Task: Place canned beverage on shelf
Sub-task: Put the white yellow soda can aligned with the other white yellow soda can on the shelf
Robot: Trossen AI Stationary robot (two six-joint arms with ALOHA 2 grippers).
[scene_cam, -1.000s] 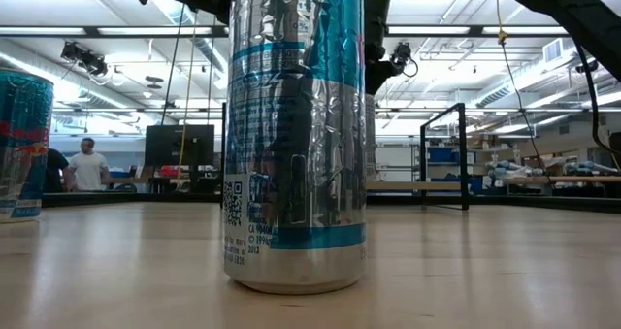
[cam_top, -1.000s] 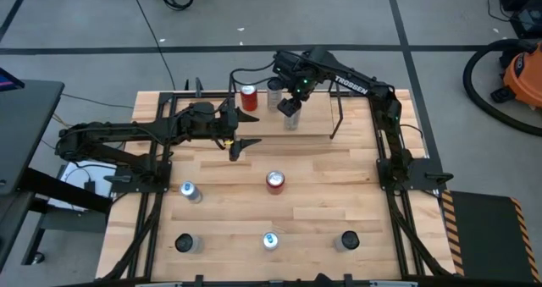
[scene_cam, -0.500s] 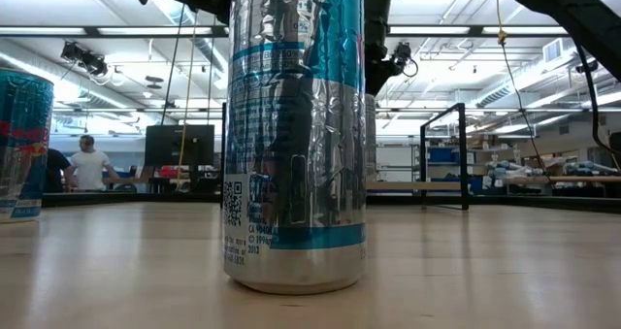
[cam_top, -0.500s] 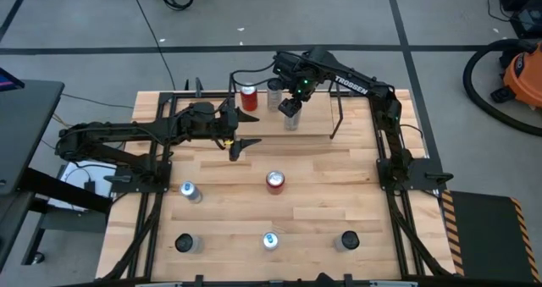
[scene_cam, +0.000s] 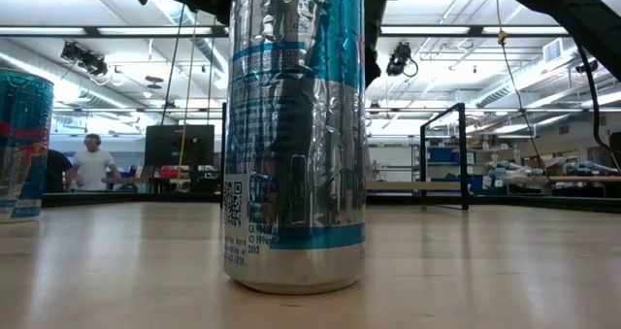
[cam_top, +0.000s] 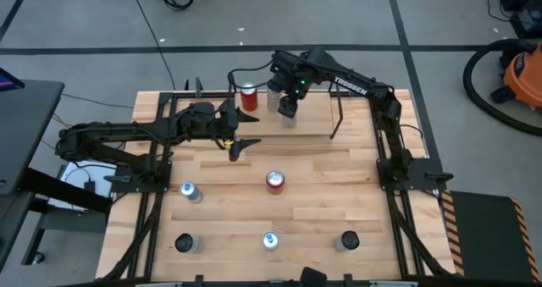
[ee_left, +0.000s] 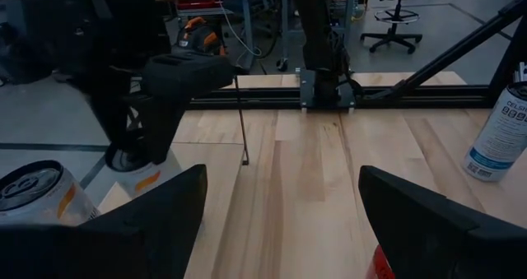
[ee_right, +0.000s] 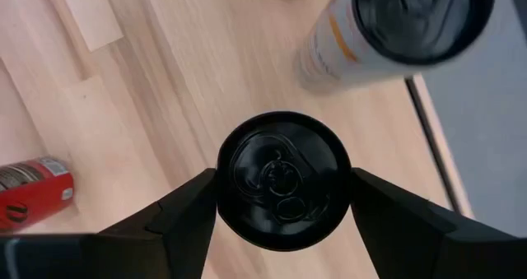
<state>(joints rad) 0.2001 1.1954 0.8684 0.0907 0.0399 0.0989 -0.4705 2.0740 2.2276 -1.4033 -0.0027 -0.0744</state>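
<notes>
The right arm (cam_top: 356,85) carries the white word TROSSEN, legible only from above. In the low view a tall silver-and-blue can (scene_cam: 296,135) fills the middle; its small print is unreadable beyond a QR code and "CA", and its top is cut off. Left of it, a blue can (scene_cam: 21,145) is half out of frame and shows part of a red-and-yellow logo. In the left wrist view a white can (ee_left: 502,135) at the edge reads "CELSI", the rest cropped.

The shelf (cam_top: 254,118) stands at the table's far edge. From above, a red can (cam_top: 248,96) stands on it, with a pale can (cam_top: 274,91) beside that. The right gripper (cam_top: 290,109) hangs over the shelf, just beside the pale can. The right wrist view shows what it carries: a black-topped can (ee_right: 283,180) sits between the two fingers (ee_right: 177,217), which press its sides, so it is gripped. That view also shows an orange-striped can (ee_right: 395,32) nearby and a red can standing at the frame's side.

The left gripper (cam_top: 240,141) waits near the shelf's near edge; its wrist view shows the fingers (ee_left: 148,221) set wide apart, holding nothing.

Five more cans stand on the table (cam_top: 339,177) nearer the camera side; their labels cannot be read from above. A person (scene_cam: 92,164) shows far behind in the low view.
</notes>
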